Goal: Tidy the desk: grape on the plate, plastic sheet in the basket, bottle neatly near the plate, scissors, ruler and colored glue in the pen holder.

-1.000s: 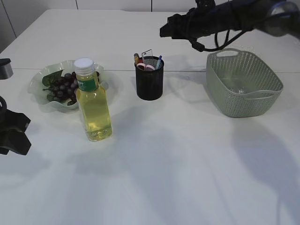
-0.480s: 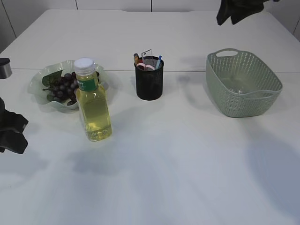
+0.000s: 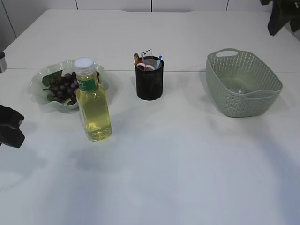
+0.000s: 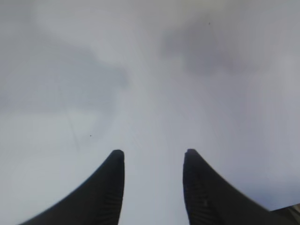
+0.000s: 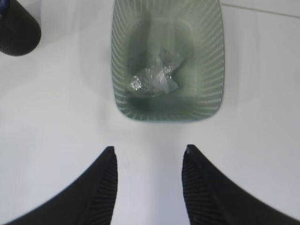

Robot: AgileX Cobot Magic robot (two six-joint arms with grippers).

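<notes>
Dark grapes [image 3: 63, 86] lie on the pale green plate [image 3: 40, 79] at the left. A bottle of yellow liquid [image 3: 93, 104] with a white cap stands upright just in front of the plate. The black mesh pen holder [image 3: 149, 82] holds scissors, a ruler and coloured glue. The grey-green basket [image 3: 243, 84] at the right, also in the right wrist view [image 5: 213, 56], holds the crumpled plastic sheet [image 5: 153, 78]. My left gripper [image 4: 153, 152] is open and empty over bare table, at the exterior view's left edge [image 3: 9, 131]. My right gripper [image 5: 147, 149] is open and empty, high at the top right [image 3: 281, 16].
The white table [image 3: 178, 159] stretches out in front of the objects. A seam in the tabletop runs across behind the pen holder. The pen holder's side shows at the top left of the right wrist view [image 5: 16, 33].
My right arm has swung from above the pen holder to the right and up, and is now high in front of the basket. My left gripper has drawn slightly left.
</notes>
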